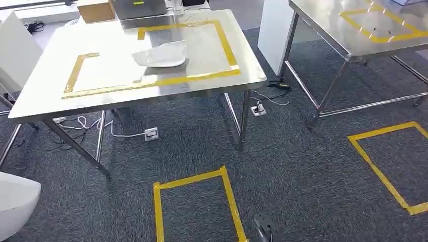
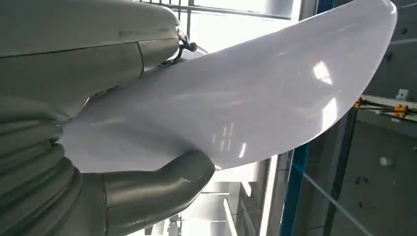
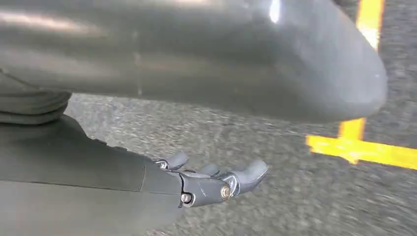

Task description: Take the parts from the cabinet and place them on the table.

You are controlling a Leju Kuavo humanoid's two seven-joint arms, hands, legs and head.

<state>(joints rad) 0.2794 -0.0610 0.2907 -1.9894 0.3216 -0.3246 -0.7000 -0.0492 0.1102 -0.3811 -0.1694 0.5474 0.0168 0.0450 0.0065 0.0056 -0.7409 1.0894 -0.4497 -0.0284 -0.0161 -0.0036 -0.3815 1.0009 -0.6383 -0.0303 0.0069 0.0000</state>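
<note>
Left hand [image 2: 98,162] gripped a white curved part [image 2: 255,108] for the bench [image 1: 50,96], where another white part [image 1: 161,54] lay inside the yellow tape; right hand [image 3: 211,182] hung empty, fingers loosely curled, over carpet.

The head view looks forward and down from high on the robot onto a steel counter [image 1: 126,98] and the grey carpet [image 1: 282,166] with its yellow tape [image 1: 194,181]. The left wrist view sits close behind the left hand [image 2: 98,147], facing upward towards windows. The right wrist view hangs low behind the right hand [image 3: 211,182], sharing carpet and tape with the head view.
</note>
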